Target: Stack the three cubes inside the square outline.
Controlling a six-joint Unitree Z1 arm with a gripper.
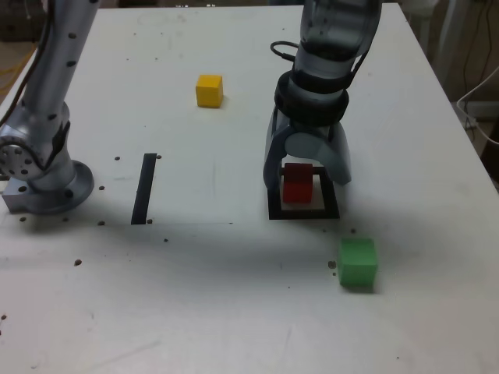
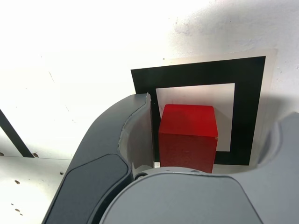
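Nearest me, the green cube (image 1: 358, 262) sits on the table (image 1: 234, 312) just outside the square outline (image 1: 304, 212), toward the exterior view's right, not touching it. Behind it, the outline w/ the red cube (image 1: 297, 184) standing inside on the white centre. In the wrist view the red cube (image 2: 188, 137) looks square to the frame (image 2: 196, 74), resting flat.

The gripper (image 1: 308, 173) hangs straight over it, jaws spread wide on both sides of the cube w/ daylight between pad and block on at least one side, so it's got hold of nothing, I'd say. The other jaw's gap is harder to read.

Risk from here: if the arm lifts at a slant, a jaw could clip the red cube and nudge it onto the black border or out of the frame. The near jaw looks v. close to the cube's face.

Farther back, the yellow cube (image 1: 209, 90) is well apart, open table around it. Nothing blocks the way to either loose cube. A black strip (image 1: 144, 188) lies toward the exterior view's left, near the arm's base (image 1: 47, 183), out of the way.
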